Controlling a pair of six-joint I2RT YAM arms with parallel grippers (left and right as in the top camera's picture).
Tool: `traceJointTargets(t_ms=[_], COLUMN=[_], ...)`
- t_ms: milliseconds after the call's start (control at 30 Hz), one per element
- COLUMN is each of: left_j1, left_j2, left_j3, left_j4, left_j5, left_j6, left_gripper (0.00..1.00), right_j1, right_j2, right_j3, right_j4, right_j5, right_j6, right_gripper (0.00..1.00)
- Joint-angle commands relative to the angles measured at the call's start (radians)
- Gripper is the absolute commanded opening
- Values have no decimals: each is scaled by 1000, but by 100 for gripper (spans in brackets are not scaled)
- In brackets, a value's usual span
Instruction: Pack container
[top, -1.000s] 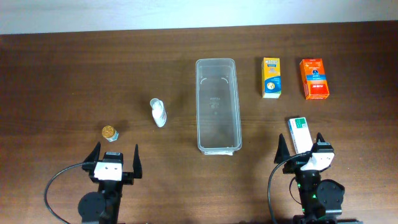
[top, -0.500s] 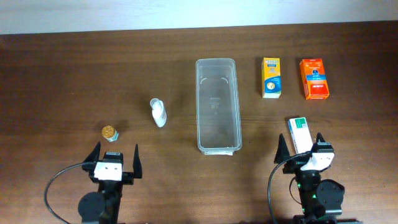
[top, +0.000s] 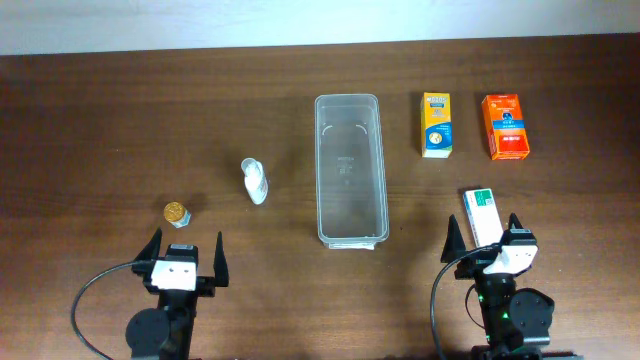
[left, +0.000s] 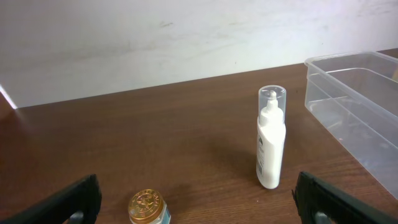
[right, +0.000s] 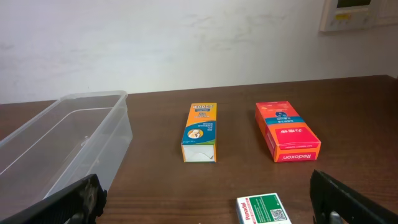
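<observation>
Container is sitting lengthwise at the centre of the worktop. Left gripper and right gripper are hovering at the near edge, both with jaws wide apart and gripping nothing. White bottle and gold-lidded jar are standing to the container's left. Yellow box, orange box and green-and-white box are lying to its right.

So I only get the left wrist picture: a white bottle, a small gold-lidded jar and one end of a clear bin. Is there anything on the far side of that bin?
Observer: Yes. Past the container lie a yellow box and an orange box, side by side with a gap between them.
Operator: Nothing else over there?
Observer: A green and white box lies flat just in front of the open right claw.
Operator: And has anything gone into the bin?
Observer: No, from above the whole container is empty.
</observation>
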Motion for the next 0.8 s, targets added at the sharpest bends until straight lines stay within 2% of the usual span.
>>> traceJointTargets(t_ms=[0, 233, 500, 767], left_j1=[5, 5, 5, 5], left_j2=[-6, -6, -6, -6], left_j3=[-14, -14, -14, -14], left_j4=[0, 0, 0, 0], left_j5=[4, 4, 4, 4], left_j6=[16, 16, 16, 16], left_gripper=[99, 99, 99, 99], right_j1=[5, 5, 5, 4], right_j2=[-10, -10, -10, -5], right_j3=[-5, -5, -5, 53], right_j4=[-5, 3, 86, 242], right_j5=[-13, -47, -51, -9], right_j6=[2, 71, 172, 95], right_gripper=[98, 98, 98, 98])
